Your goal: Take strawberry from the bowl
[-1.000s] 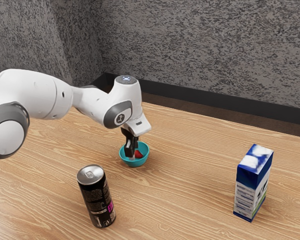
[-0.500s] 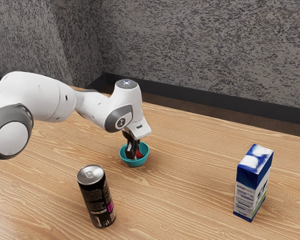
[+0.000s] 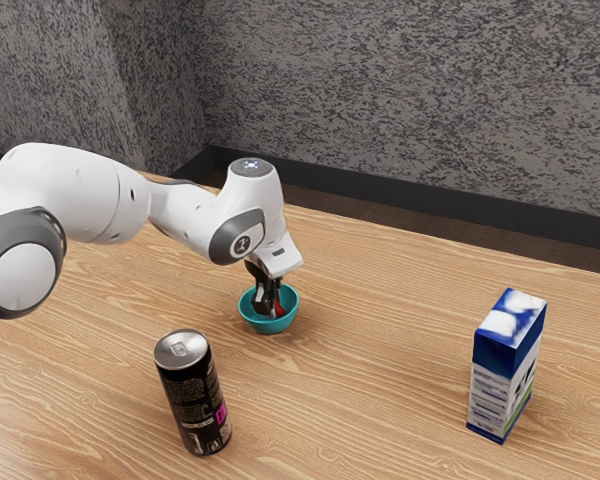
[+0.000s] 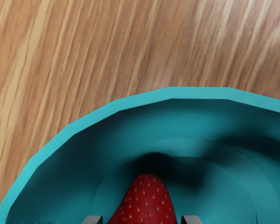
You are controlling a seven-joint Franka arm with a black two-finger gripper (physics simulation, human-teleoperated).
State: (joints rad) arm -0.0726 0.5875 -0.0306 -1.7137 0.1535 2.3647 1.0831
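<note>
In the exterior view the arm (image 3: 75, 195) comes in at the left edge of the frame and reaches over the table (image 3: 390, 340) toward the centre. At lower left the can (image 3: 192, 400) stands upright, apart from the bowl (image 3: 270, 326), with a strip of wood between its top rim and the bowl's wall. The bowl sits just left of centre, well in from the table's far edge, which slopes down from upper left to the right side of the frame; the wall (image 3: 410, 90) rises beyond it.

The end effector (image 3: 269, 311) points down inside the bowl's rim, so the bowl's sides ring it closely and the open way out is upward. How far open it is I cannot tell, nor whether it has hold of the strawberry (image 3: 281, 310). The strawberry is in the bowl, right at the end effector's lower end. In the wrist view its tapered, seeded end shows over the bowl's floor, a dark shadow just beside it, and between it and the rim there is some room.

From the bowl to the carton (image 3: 500, 375), upright at lower right, runs a wide stretch of wood, the broadest room for sideways moving. The carton stands well apart from the bowl.
</note>
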